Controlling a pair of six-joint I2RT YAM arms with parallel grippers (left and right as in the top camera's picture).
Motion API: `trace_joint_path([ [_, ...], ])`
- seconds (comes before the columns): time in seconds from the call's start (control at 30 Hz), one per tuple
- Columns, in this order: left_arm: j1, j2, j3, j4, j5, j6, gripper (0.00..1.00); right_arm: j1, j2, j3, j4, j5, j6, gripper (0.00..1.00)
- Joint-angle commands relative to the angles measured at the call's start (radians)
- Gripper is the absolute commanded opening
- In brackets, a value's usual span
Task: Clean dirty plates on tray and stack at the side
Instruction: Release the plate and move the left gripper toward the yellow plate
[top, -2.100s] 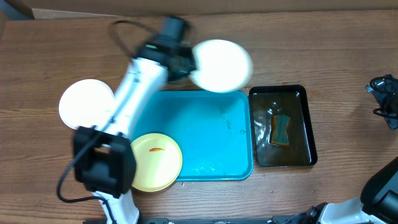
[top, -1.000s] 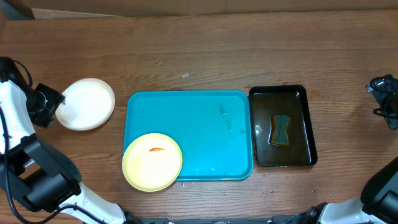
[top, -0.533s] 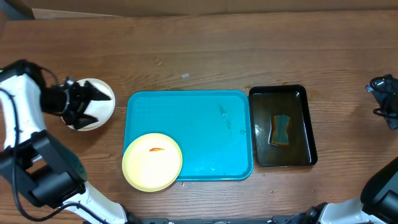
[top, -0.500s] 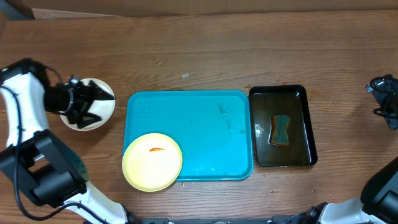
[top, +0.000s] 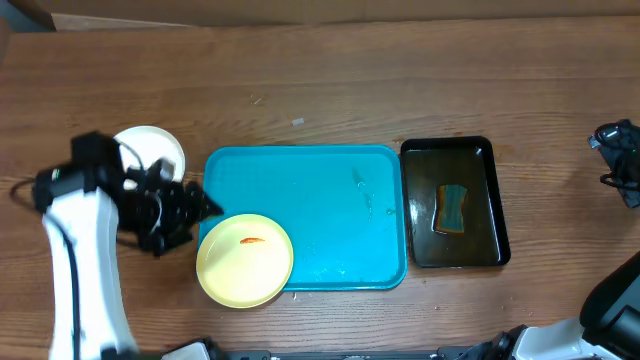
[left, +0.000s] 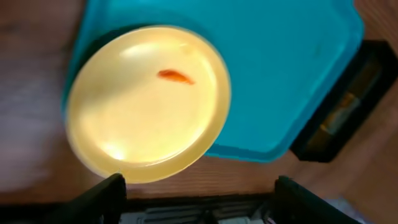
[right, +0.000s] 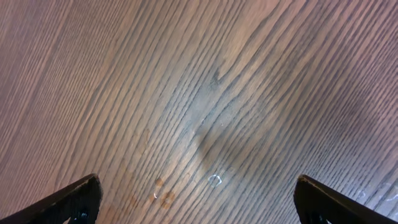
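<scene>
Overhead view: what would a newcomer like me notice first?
A big turquoise tray fills the middle of the table, a pale yellow plate with an orange smear overhanging its front-left corner. The open left gripper hovers beside that plate; a black basin of dark water sits right of the tray.

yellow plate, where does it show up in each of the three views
Overhead: the yellow plate sits lower left, on the turquoise tray's lower-left corner, overhanging its rim.
Left wrist: it fills the upper left.
Right wrist: not in it; only the wood tabletop shows.
Shared landmark: the orange smear on the plate.
</scene>
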Motion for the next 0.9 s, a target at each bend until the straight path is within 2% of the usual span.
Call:
trace_joint_path([
  [0.0,0.004,-0.156,-0.069,-0.044,-0.198,-0.230,0.73,-0.001,-0.003,0.012,0.007,-0.002,0.002,1.00],
  [0.13,-0.021,-0.294,-0.149,-0.087,-0.273,-0.431,0.58,-0.001,-0.003,0.012,0.007,-0.002,0.002,1.00],
  [0.27,-0.025,-0.365,-0.230,-0.050,-0.362,-0.517,0.49,-0.001,-0.003,0.012,0.007,-0.002,0.002,1.00],
  [0.53,-0.025,-0.305,-0.365,0.098,-0.400,-0.549,0.50,-0.001,-0.003,0.012,0.007,-0.002,0.002,1.00],
  [0.63,-0.025,-0.264,-0.366,0.120,-0.450,-0.551,0.46,-0.001,-0.003,0.012,0.007,-0.002,0.002,1.00],
  [0.87,-0.025,-0.187,-0.378,0.134,-0.451,-0.559,0.47,-0.001,-0.003,0.012,0.007,-0.002,0.002,1.00],
])
